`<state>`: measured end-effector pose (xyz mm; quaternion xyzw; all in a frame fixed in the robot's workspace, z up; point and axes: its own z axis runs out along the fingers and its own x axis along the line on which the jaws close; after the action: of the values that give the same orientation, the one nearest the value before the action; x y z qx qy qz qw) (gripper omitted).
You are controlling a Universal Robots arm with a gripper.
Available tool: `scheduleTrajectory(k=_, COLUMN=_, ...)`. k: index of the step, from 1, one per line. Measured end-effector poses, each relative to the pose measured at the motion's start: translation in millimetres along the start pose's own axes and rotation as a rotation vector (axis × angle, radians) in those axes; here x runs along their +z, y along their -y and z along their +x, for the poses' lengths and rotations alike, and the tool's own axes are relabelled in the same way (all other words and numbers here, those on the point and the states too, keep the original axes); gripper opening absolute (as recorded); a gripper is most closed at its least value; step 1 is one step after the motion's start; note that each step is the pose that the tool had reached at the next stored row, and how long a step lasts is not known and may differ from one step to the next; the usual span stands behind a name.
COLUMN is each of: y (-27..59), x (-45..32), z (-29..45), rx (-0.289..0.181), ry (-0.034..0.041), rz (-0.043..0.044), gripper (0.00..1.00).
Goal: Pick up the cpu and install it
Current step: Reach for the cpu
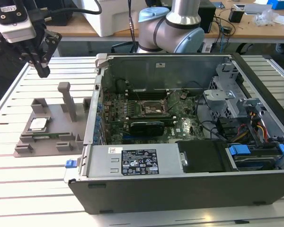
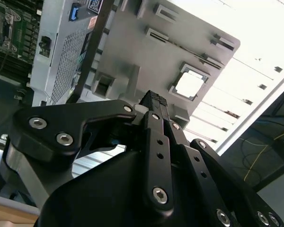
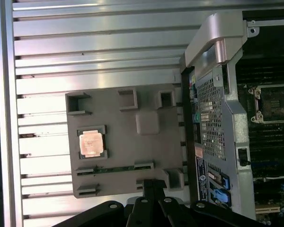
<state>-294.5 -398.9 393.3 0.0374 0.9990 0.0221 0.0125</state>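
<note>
**A:** Where is the cpu?

**B:** In the exterior view the cpu (image 1: 38, 124) lies flat, silvery top up, in a square pocket of a grey holder (image 1: 61, 127). The holder sits on the slatted desk (image 1: 28, 189), toward nine o'clock, just beside the open computer case (image 1: 180, 189). Both wrist views look down on the same chip (image 2: 188, 85) (image 3: 91, 143) in its pocket.

**A:** And the tool?

**B:** The tool (image 1: 43, 71) hangs in the air at about ten o'clock in the exterior view, above the holder's far edge and apart from the cpu. Its black fingers (image 2: 154, 101) are pressed together and pinch nothing.

**A:** What is inside the case?

**B:** A green motherboard with a metal-framed socket (image 1: 149, 108) near the middle, at about three o'clock from the cpu and well apart from it.
</note>
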Motion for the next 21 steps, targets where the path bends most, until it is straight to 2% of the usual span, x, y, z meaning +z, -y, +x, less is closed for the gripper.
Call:
scheduleTrajectory(k=4, y=0.7, x=-0.2, z=8.9, rx=0.0, ry=0.0001, rz=0.0, gripper=0.11)
scheduleTrajectory(k=21, y=2.4, x=-0.8, z=33.0, rx=0.0, ry=0.0, rz=0.0, gripper=0.11)
